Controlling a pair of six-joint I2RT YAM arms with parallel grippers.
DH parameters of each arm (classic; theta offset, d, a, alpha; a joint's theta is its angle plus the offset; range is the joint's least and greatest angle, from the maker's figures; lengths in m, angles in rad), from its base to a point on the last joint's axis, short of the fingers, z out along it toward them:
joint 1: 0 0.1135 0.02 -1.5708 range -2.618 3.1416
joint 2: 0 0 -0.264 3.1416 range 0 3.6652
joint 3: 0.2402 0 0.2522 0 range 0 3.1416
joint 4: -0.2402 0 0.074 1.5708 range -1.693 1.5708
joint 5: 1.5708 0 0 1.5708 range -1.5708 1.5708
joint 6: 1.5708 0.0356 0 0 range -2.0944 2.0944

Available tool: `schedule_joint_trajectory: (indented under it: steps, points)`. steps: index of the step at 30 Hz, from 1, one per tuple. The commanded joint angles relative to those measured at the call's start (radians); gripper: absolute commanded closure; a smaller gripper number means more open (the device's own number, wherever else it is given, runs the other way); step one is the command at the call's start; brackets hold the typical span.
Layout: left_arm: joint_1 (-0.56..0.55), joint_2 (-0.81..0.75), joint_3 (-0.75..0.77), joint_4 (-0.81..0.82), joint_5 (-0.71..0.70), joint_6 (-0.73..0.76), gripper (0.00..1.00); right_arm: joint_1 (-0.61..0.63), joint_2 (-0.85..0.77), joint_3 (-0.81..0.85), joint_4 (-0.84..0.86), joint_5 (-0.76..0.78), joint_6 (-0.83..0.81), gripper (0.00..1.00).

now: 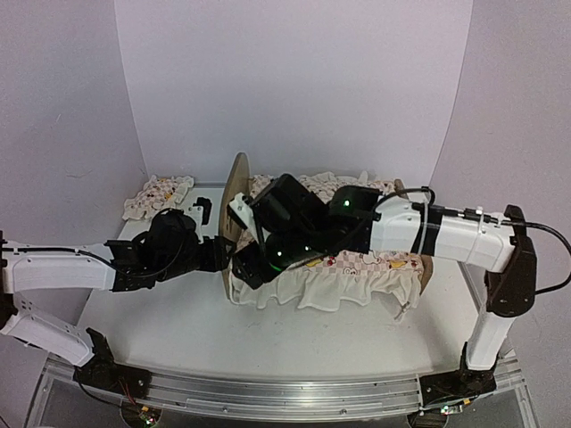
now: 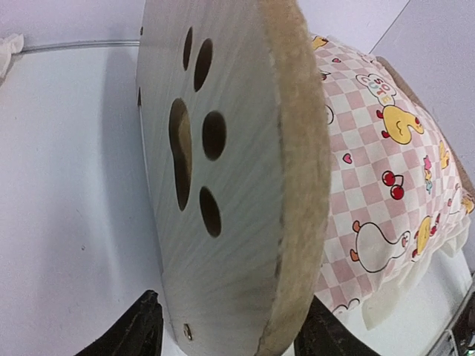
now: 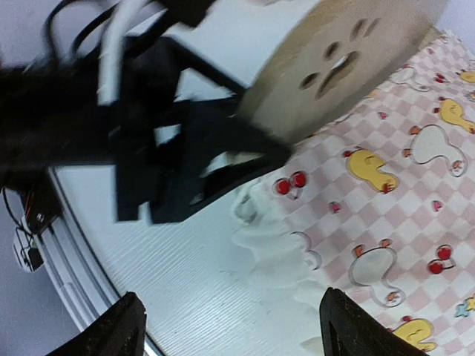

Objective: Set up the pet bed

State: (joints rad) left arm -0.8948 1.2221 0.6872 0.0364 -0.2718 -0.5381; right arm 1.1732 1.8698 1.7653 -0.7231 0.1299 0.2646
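Observation:
The pet bed (image 1: 237, 183) stands mid-table, its rounded plywood headboard (image 2: 230, 222) with the paw-print cutout upright at the left end. A pink checkered duck-print cover (image 1: 357, 267) lies over the bed, and its ruffle hangs down the near side. My left gripper (image 2: 231, 334) straddles the headboard's lower edge with the jaws open, a thin gap showing at the left finger (image 2: 137, 330). My right gripper (image 3: 237, 326) hovers open over the cover's ruffled edge (image 3: 297, 252) and the table, holding nothing. From above, the left gripper (image 1: 223, 252) and the right gripper (image 1: 248, 267) crowd the bed's near-left corner.
A small ruffled pillow (image 1: 159, 196) lies at the back left. A small black part of the left gripper's mount shows near it. The right arm (image 1: 428, 234) reaches across the bed. The table's metal front rail (image 3: 74, 252) runs along its near edge.

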Motion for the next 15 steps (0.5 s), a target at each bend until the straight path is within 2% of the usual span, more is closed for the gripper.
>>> schedule_joint_trajectory:
  steps: [1,4,7,11,15]
  points:
    - [0.005,0.051,0.113,-0.021,-0.059,0.075,0.46,0.066,-0.12,-0.214,0.297,-0.017,0.089,0.24]
    - [0.004,0.081,0.162,-0.05,-0.065,0.097,0.59,0.095,-0.151,-0.402,0.538,-0.03,0.148,0.39]
    - [0.005,0.092,0.188,-0.074,-0.066,0.109,0.69,0.109,-0.128,-0.519,0.728,-0.019,0.172,0.45]
    - [0.005,0.093,0.207,-0.087,-0.068,0.109,0.81,0.148,-0.008,-0.524,0.892,0.026,0.078,0.57]
    - [0.005,0.091,0.229,-0.09,-0.072,0.113,0.91,0.155,0.107,-0.487,0.928,0.197,0.058,0.81]
